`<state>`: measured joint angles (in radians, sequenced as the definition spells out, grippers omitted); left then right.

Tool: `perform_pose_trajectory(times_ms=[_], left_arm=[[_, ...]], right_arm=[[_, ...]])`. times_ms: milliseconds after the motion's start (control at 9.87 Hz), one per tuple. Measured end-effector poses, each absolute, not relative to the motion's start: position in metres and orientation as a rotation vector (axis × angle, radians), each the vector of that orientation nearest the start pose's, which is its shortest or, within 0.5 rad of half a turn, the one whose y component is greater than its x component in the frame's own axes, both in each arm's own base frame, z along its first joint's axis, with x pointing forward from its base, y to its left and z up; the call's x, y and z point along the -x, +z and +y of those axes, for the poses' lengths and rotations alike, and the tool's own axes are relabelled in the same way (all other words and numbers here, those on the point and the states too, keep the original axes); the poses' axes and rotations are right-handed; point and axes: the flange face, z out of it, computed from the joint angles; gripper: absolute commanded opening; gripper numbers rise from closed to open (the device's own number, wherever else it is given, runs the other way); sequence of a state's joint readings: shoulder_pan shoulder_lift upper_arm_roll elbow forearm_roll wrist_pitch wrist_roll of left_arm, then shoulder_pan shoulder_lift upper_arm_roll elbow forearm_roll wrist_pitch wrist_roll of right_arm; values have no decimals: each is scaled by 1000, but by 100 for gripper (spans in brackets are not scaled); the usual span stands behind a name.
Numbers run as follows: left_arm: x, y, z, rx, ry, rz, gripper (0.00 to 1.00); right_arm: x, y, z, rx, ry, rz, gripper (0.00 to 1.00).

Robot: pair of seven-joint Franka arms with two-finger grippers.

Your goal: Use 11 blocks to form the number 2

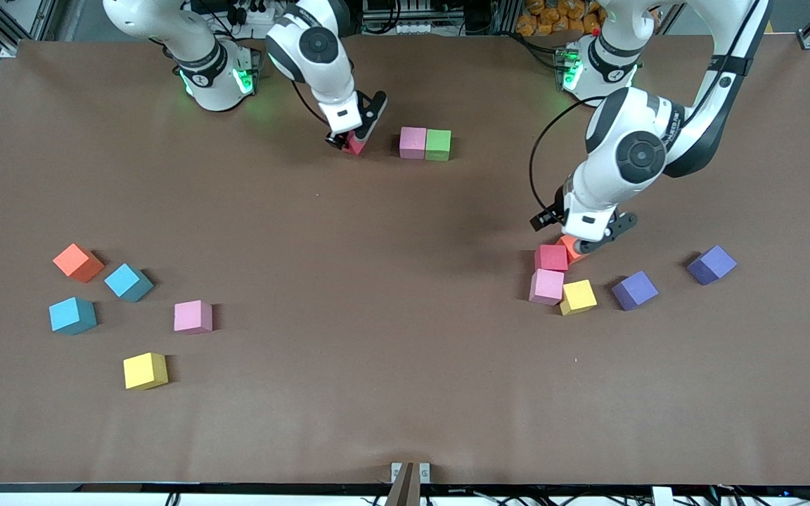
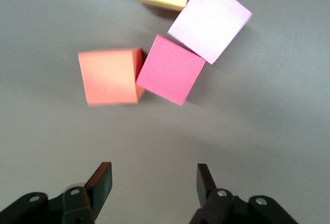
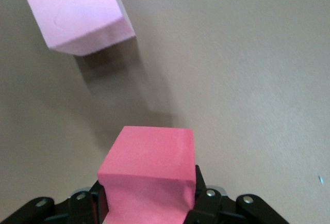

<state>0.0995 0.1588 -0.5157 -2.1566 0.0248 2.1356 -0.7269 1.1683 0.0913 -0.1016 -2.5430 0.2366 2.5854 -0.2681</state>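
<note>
Right gripper (image 1: 350,143) clamps a red block (image 3: 149,175) beside the pink block (image 1: 413,143). Left gripper (image 1: 574,247), jaws apart, empty, hangs over the orange block (image 2: 110,76). Risk: red lands crooked, nudging pink.

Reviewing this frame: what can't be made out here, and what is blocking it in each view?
- Front view: the orange block is mostly hidden under the left gripper.
- Front view: the red block held by the right gripper is mostly covered by its fingers.
- Right wrist view: the pink block is cut off by the frame edge.
</note>
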Motion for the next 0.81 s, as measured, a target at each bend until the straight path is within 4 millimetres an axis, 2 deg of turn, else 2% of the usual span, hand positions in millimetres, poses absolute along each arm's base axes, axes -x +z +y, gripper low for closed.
perform_pose_trajectory(times_ms=[203, 405, 811], left_arm=[[-502, 325, -197, 3090, 239, -11, 76], [-513, 328, -175, 3087, 231, 312, 76], [-518, 328, -162, 2867, 216, 926, 76]], right_arm=[[-221, 229, 420, 2555, 114, -1679, 24], [-224, 223, 439, 2546, 105, -1700, 22], [-220, 214, 455, 2523, 100, -1767, 19]])
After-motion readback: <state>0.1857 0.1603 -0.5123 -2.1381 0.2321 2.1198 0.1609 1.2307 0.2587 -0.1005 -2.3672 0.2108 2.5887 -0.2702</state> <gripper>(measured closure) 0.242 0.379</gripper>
